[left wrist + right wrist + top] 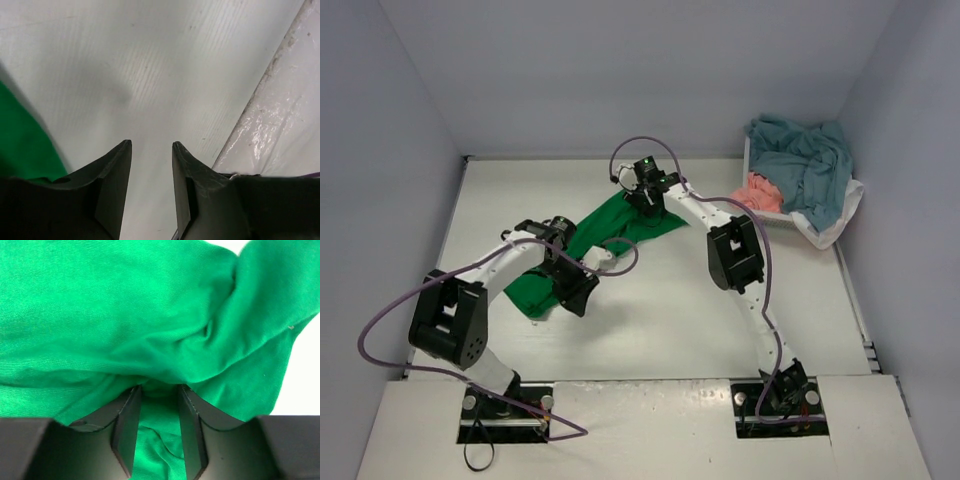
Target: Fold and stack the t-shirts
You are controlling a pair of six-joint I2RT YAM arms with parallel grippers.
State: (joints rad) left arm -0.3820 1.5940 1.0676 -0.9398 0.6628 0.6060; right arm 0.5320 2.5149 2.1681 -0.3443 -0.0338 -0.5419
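Left gripper: jaws spread, empty, over bare table. Green t-shirt lies mid-table, rumpled; likely the spreading step. Right gripper: cloth between parted jaws, grip uncertain. Next: take corners, pull flat. Far right, basket holds teal shirt and pink shirt, touching; nothing obstructs.
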